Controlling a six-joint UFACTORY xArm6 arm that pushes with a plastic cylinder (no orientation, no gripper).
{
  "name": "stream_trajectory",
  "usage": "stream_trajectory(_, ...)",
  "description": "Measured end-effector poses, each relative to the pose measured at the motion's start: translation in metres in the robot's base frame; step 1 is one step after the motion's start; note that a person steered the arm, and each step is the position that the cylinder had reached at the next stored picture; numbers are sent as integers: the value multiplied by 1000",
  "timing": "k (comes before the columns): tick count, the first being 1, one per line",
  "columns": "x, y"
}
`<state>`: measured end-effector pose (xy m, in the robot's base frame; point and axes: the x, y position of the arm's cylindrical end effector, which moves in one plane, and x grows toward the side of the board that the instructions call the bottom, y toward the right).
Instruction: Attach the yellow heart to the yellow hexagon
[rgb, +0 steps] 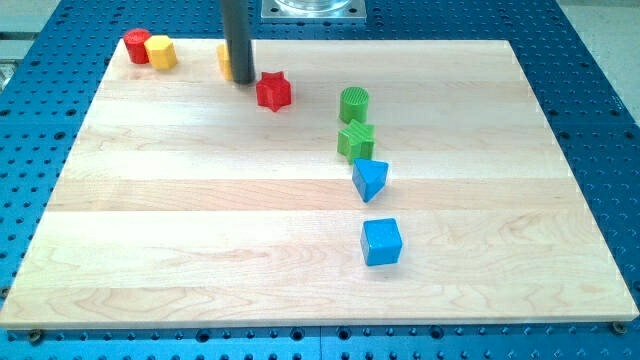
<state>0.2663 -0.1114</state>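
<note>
The yellow hexagon (161, 52) sits at the view's top left, touching a red cylinder (137, 45) on its left. The yellow heart (225, 60) lies to the right of the hexagon, mostly hidden behind the dark rod; only its left edge shows. My tip (243, 82) rests on the board right at the heart's right side, between it and the red star (273, 91). The heart and the hexagon are apart by a clear gap.
A green cylinder (354, 104) and a green star (356, 140) stand right of centre. Below them are a blue triangle (369, 178) and a blue cube (381, 241). The wooden board (200, 240) lies on a blue perforated table.
</note>
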Motion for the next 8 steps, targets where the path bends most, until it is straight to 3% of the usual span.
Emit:
stream_trajectory(4, -64, -6)
stream_trajectory(6, -56, -61)
stream_trajectory(8, -36, 105)
